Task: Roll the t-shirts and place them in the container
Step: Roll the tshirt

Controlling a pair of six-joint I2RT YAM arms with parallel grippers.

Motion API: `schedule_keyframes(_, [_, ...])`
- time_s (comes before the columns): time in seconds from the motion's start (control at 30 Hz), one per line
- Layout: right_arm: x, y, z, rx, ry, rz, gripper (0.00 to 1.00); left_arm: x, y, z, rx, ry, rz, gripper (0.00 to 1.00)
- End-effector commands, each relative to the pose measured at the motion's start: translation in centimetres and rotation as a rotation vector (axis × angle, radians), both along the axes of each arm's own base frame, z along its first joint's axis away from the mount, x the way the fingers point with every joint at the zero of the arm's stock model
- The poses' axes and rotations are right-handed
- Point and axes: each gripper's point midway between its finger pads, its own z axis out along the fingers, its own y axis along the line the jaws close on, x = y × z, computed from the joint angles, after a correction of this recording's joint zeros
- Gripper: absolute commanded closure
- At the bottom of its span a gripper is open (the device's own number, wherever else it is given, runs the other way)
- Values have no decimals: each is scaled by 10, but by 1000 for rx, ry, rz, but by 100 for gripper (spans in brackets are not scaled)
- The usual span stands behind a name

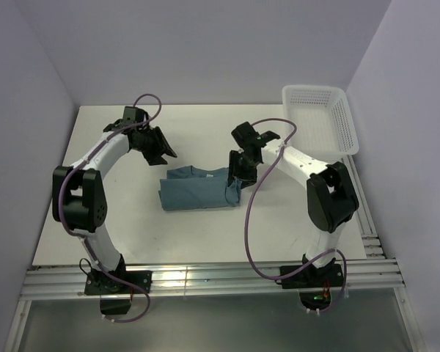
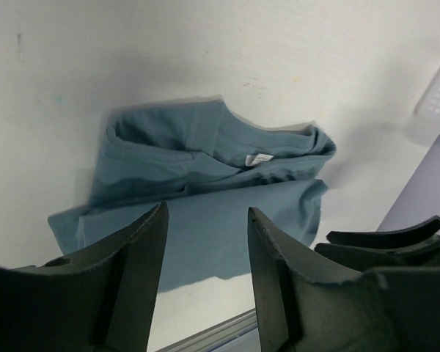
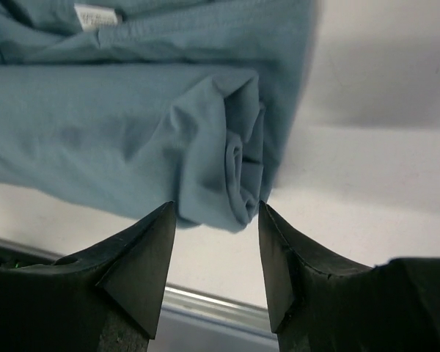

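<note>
The teal t-shirt (image 1: 199,189) lies folded into a band in the middle of the surface (image 1: 117,220), neckline to the far side, its right end curled into a small loose roll. It's soft, light, floppy cloth, likely to spring open unless that curl is pinched through all its layers. The right fingers (image 3: 143,257) are spread and empty, with the rolled end between their tips. The left fingers (image 2: 143,249), parted too, hang above the shirt's far-left corner, clear of it.
</note>
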Motion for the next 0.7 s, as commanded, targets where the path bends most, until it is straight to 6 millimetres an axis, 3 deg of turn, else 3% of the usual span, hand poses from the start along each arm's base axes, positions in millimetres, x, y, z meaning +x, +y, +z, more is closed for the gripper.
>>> schedule_keyframes(0.0, [25, -3, -2, -40, -93, -17, 44, 11, -17, -7, -34, -39, -110, 48])
schedule_keyframes(0.17, [31, 6, -8, 4, -105, -1, 45, 5, -39, -16, -60, -45, -214, 49])
schedule_keyframes(0.4, [29, 15, -24, 45, -73, -6, 58, -18, -42, -15, -95, -37, -270, 47])
schedule_keyframes(0.6, [27, 18, -33, 65, -46, -15, 82, -32, -41, -13, -122, -30, -300, 46])
schedule_keyframes(0.67, [28, 16, -34, 66, -42, -27, 100, -35, -43, -9, -143, -36, -320, 46])
